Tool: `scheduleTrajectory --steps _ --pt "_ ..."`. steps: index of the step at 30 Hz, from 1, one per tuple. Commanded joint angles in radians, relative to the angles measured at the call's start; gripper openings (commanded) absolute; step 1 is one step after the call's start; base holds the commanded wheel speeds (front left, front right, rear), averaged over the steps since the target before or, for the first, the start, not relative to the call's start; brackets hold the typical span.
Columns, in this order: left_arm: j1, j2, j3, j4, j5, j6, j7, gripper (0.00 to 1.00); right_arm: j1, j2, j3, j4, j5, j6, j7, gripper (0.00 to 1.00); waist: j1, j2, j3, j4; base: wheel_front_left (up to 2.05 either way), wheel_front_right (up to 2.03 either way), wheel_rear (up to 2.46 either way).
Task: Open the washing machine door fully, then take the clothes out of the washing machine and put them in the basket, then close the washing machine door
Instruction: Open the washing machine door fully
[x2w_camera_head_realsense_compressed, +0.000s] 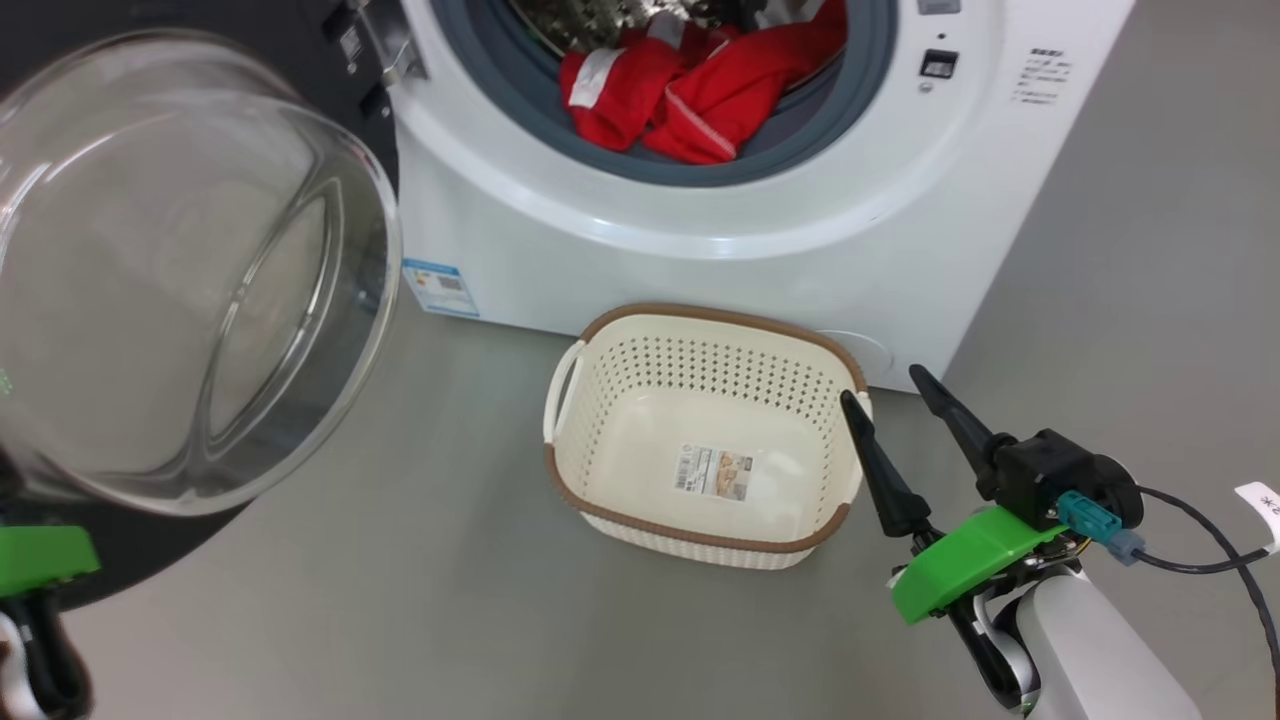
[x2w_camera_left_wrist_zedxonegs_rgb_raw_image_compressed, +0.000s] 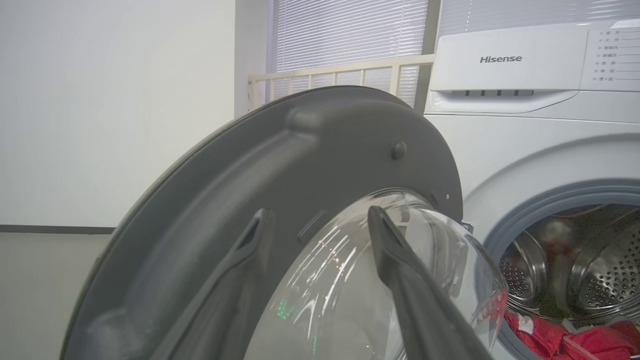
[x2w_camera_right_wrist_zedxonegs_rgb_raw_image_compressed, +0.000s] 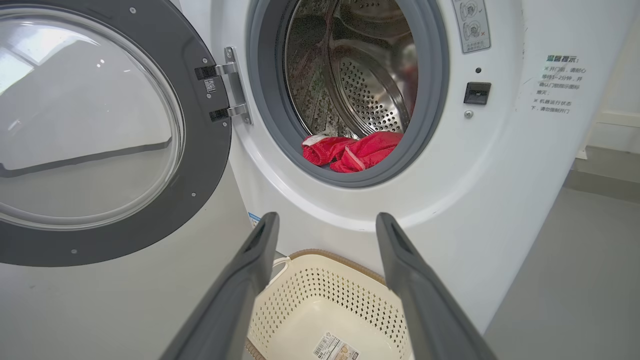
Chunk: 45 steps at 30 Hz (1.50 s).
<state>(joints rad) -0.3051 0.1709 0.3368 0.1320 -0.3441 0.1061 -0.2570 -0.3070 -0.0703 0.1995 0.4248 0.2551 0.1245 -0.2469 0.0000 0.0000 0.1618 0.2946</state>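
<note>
The washing machine (x2w_camera_head_realsense_compressed: 650, 250) stands with its door (x2w_camera_head_realsense_compressed: 180, 270) swung out to the left, glass bowl bulging toward me. Red clothes (x2w_camera_head_realsense_compressed: 690, 90) with white trim lie at the front of the steel drum, also in the right wrist view as clothes (x2w_camera_right_wrist_zedxonegs_rgb_raw_image_compressed: 355, 150). The cream basket (x2w_camera_head_realsense_compressed: 700, 430) sits on the floor below the opening, holding just a paper label. My left gripper (x2w_camera_left_wrist_zedxonegs_rgb_raw_image_compressed: 317, 217) is open at the door's inner face (x2w_camera_left_wrist_zedxonegs_rgb_raw_image_compressed: 250, 175), one finger over the grey rim, the other over the glass. My right gripper (x2w_camera_head_realsense_compressed: 885, 390) is open beside the basket's right rim, holding nothing.
Grey floor (x2w_camera_head_realsense_compressed: 400, 600) surrounds the basket, with open room right of the machine. A blue label sticker (x2w_camera_head_realsense_compressed: 440, 288) marks the machine's lower left. A pale wooden railing (x2w_camera_left_wrist_zedxonegs_rgb_raw_image_compressed: 340, 75) and window blinds stand behind the door. A black cable (x2w_camera_head_realsense_compressed: 1200, 560) trails from my right wrist.
</note>
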Motion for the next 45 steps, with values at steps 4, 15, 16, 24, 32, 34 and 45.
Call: scheduleTrajectory --steps 4,15,16,24,32,34,45 --pt "0.007 0.026 -0.037 -0.065 0.0 -0.06 0.005 1.0 0.011 0.013 -0.018 -0.032 0.007 0.006 -0.014 1.0 0.0 0.0 -0.052 -0.066 0.0 0.0 0.0" --pt "0.057 -0.013 -0.105 -0.114 -0.006 -0.089 0.021 1.0 0.059 0.019 -0.041 -0.083 0.009 0.006 -0.015 1.0 0.0 0.0 -0.098 -0.183 0.0 0.0 0.0" --pt "0.065 -0.014 -0.112 -0.122 -0.003 -0.093 0.022 1.0 0.06 0.019 -0.044 -0.085 0.007 0.006 -0.015 1.0 0.0 0.0 -0.099 -0.194 0.0 0.0 0.0" --pt "0.135 -0.014 -0.18 -0.164 0.014 -0.134 0.051 1.0 0.076 0.02 -0.066 -0.108 0.004 0.006 -0.015 1.0 0.0 0.0 -0.116 -0.276 0.0 0.0 0.0" --pt "0.211 -0.014 -0.205 -0.167 0.0 -0.154 0.08 1.0 0.119 0.02 -0.071 -0.133 -0.01 0.006 -0.015 1.0 0.0 0.0 -0.162 -0.354 0.0 0.0 0.0" --pt "0.227 -0.011 -0.207 -0.159 -0.011 -0.163 0.084 1.0 0.131 0.02 -0.071 -0.141 -0.018 0.006 -0.015 1.0 0.0 0.0 -0.169 -0.368 0.0 0.0 0.0" --pt "0.319 -0.016 -0.236 -0.115 -0.017 -0.181 0.065 1.0 0.204 0.02 -0.095 -0.217 -0.036 0.006 -0.015 1.0 0.0 0.0 -0.208 -0.411 0.0 0.0 0.0"
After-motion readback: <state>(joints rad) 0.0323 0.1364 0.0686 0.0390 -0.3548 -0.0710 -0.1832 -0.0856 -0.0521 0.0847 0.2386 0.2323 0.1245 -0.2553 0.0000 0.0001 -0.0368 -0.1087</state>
